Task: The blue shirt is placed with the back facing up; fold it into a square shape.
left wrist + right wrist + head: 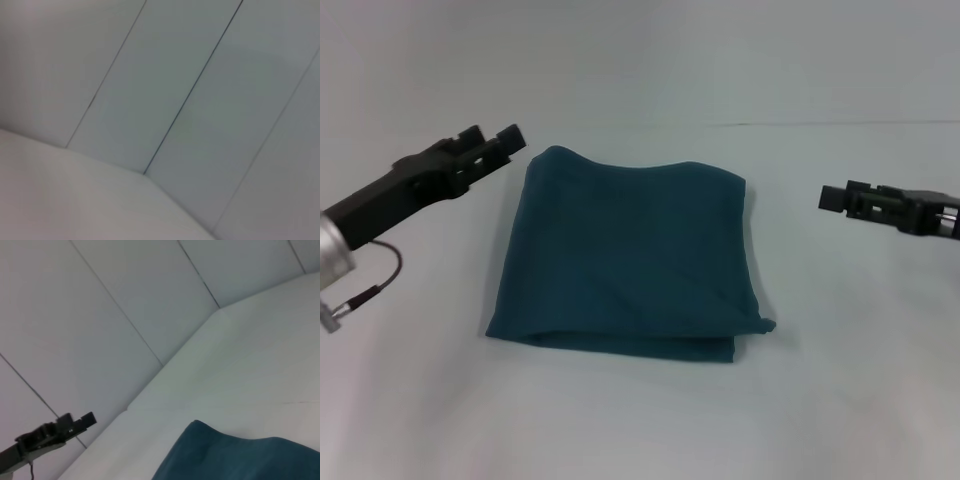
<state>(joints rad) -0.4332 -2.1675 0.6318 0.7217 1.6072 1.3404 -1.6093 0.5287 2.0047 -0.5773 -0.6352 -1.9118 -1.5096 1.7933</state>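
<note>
White tabletop [640, 420] backed by a pale panelled wall [200, 90]. At centre of the tabletop: the blue shirt [630, 262], already folded into a compact, roughly square stack, plain side up, layered edges along the near side, a small corner protruding at near right. Slightly longer near-to-far than left-to-right; far edge a little humped. Left gripper [498, 142] raised just beside the shirt's far-left corner, not touching the fabric; fingers mostly open. Right gripper [835, 197] well apart from the shirt's right edge, level with its middle; finger spacing impossible to tell. Nothing held by either. Nearer arm: left, with the shirt lying to its right and nearward. Judged near completion; remaining work, if any, limited to flattening the far hump or tucking the near-right corner, the latter closer to the right arm.
</note>
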